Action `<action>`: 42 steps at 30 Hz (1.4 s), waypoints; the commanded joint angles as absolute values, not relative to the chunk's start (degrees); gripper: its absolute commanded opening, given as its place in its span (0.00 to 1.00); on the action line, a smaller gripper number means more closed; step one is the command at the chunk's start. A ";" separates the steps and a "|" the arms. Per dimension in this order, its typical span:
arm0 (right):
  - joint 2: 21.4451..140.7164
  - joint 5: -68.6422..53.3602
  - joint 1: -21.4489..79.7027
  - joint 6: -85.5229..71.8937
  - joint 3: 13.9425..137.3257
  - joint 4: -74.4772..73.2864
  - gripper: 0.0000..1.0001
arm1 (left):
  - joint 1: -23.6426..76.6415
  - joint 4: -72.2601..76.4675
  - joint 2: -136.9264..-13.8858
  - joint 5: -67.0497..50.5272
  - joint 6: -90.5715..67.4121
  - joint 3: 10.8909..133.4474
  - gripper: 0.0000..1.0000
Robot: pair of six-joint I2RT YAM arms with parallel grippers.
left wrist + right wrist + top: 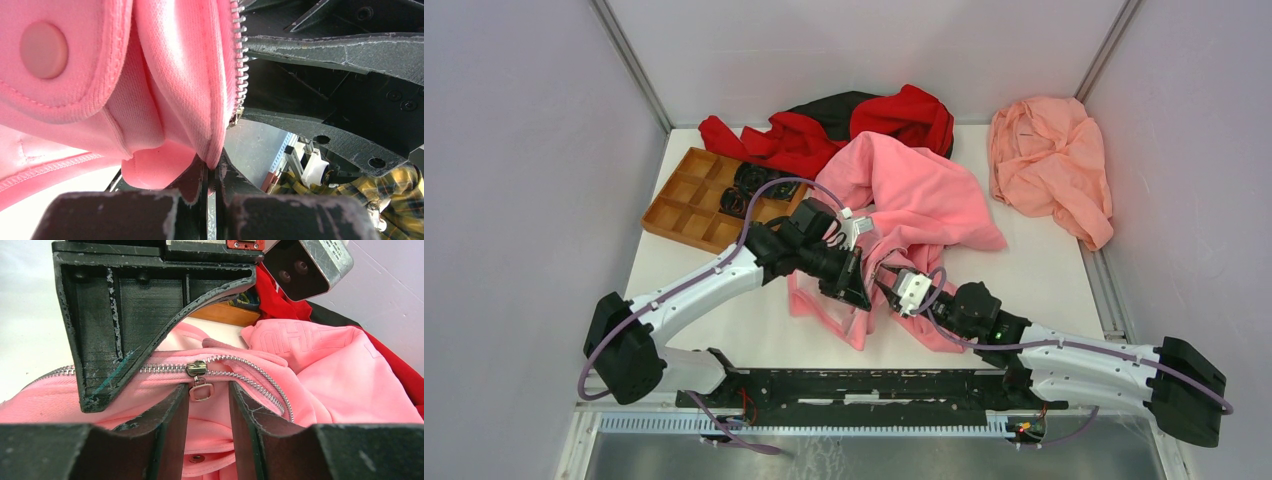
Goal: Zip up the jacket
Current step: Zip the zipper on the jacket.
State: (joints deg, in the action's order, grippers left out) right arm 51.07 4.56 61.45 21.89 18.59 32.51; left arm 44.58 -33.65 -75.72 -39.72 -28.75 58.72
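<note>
Fingers (232, 182) of the left gripper (210, 175) are pressed together on the bottom hem of the jacket (924, 195), just below where the zipper teeth (242, 60) run out. I'd say that grip is there to anchor the cloth so the track is taut when the slider gets pulled. Facing it, the right gripper (207, 390) stands part-way open, its two fingers (167, 415) straddling the small metal zipper pull (201, 390) without touching it. The tab hangs free under the slider (196, 368), with the teeth meshed on the hem side and parted beyond. The jacket lies crumpled in the middle of the table (1044, 270), its lower front drawn toward the near edge between the two arms and its far end heaped against a red-and-black garment (824, 130). A peach cloth (1049, 165) lies well apart on the right, and a compartment tray (686, 190) sits to the left. Next, I reckon, the right fingers must close squarely on that tab, which looks small enough to slip.
</note>
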 commanded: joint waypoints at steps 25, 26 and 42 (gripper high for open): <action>56.82 4.97 65.91 20.85 20.57 40.92 0.35 | 44.55 -28.19 -73.66 -46.56 -32.23 58.27 0.02; 56.70 5.22 65.96 20.58 20.68 40.47 0.34 | 44.52 -28.47 -73.61 -46.26 -32.01 58.27 0.02; 52.29 8.08 65.13 21.61 20.41 35.33 0.33 | 43.63 -30.39 -73.42 -45.04 -31.33 57.25 0.02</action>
